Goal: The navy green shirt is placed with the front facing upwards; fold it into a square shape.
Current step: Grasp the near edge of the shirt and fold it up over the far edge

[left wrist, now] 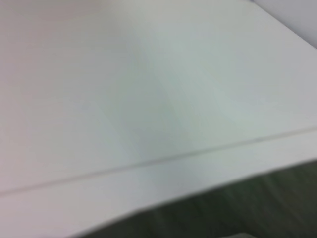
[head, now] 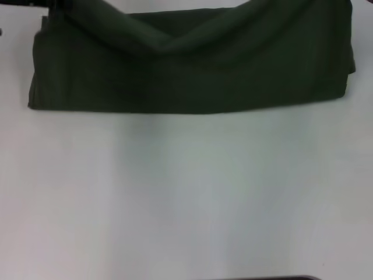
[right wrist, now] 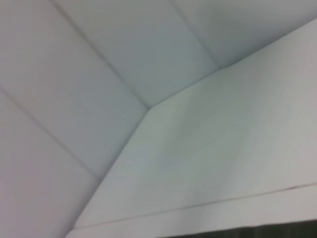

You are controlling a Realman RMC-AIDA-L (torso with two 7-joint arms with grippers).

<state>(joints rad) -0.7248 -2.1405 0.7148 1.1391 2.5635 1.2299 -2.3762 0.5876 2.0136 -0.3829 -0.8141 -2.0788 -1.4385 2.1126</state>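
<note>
Head view: your navy green shirt (head: 192, 64) lies at the far side of the white table (head: 186, 198) as a wide folded band, soft matte cloth, straight near edge, top edge sagging in a V between two raised corners. A dark bit of arm (head: 35, 4) sits at the far left corner; no fingers visible, so you can't tell either gripper's state.

Left wrist view: smooth white tabletop with one thin seam, a strip of dark green cloth (left wrist: 237, 208) at the frame edge.

Right wrist view: white wall panels (right wrist: 99, 74) meeting the table, sliver of shirt only.
</note>
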